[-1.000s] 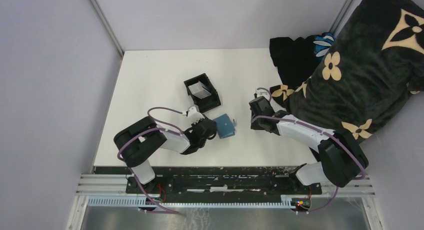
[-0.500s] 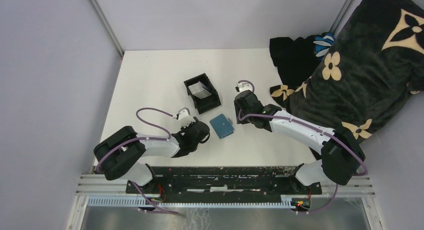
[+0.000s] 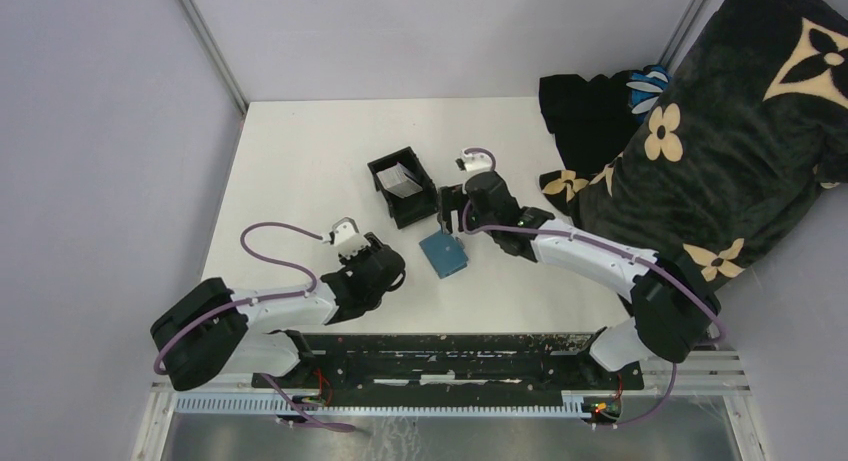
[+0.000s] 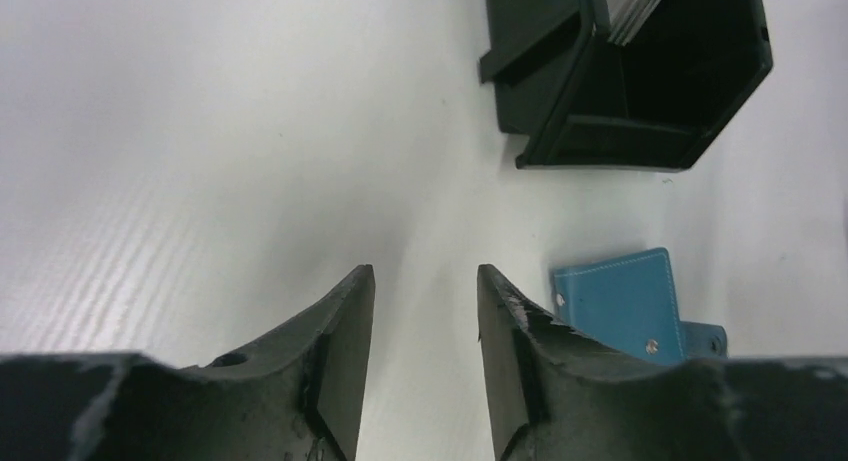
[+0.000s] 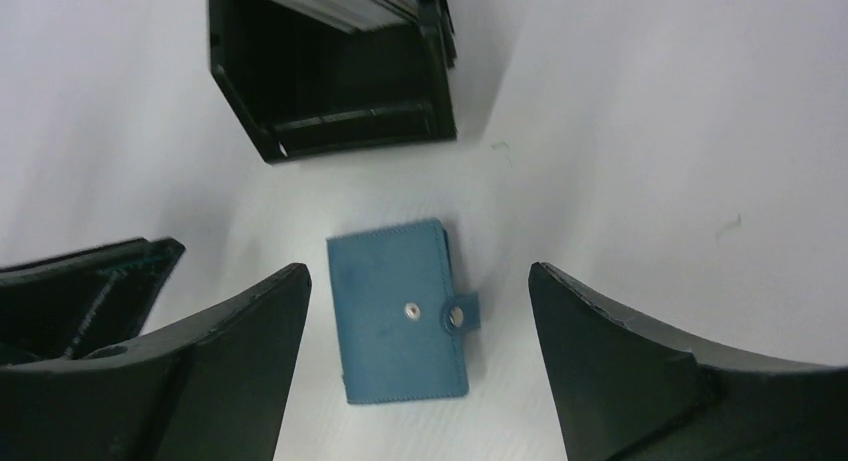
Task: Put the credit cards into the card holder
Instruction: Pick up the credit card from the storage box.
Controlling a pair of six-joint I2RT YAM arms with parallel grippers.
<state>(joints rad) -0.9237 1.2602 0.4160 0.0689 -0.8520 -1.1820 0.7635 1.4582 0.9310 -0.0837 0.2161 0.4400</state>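
Teal leather, unsnapped: the wallet [image 5: 398, 324] lies flat on the white table [image 3: 300, 161], just in front of the black box [image 5: 350, 141] where the grey cards [image 3: 401, 181] stand on edge. The right claw [image 5: 418, 273] hovers just behind the wallet, jaws spread wide and empty, likely on its way to the cards. The left claw [image 4: 423, 273] sits off to the wallet's left, jaws partly apart, holding nothing. I'd guess the flap needs no unsnapping before any card goes in.
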